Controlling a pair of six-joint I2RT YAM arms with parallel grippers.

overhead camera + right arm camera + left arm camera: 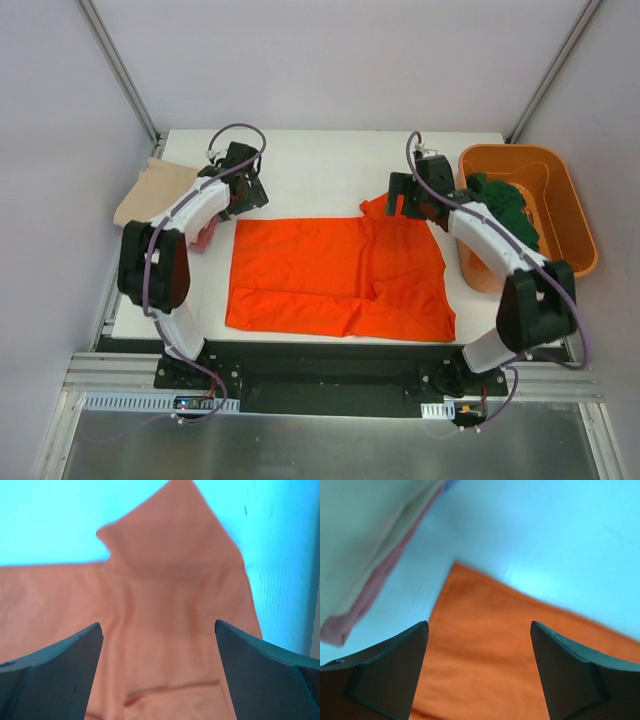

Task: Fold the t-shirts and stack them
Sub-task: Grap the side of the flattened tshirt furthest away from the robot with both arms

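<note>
A bright orange t-shirt [335,275] lies spread flat in the middle of the white table [330,160]. My left gripper [243,200] is open and empty above its far left corner, which shows in the left wrist view [485,655]. My right gripper [400,205] is open and empty above the shirt's far right sleeve [170,570]. A folded beige t-shirt [150,190] lies on a pink one [205,238] at the far left; both show in the left wrist view, beige [365,535] over pink [367,597]. A dark green t-shirt [505,205] lies in the bin.
A rigid orange plastic bin [570,215] stands at the right edge of the table. Grey walls and metal frame posts close in the back and sides. The arm bases sit on a black rail at the near edge.
</note>
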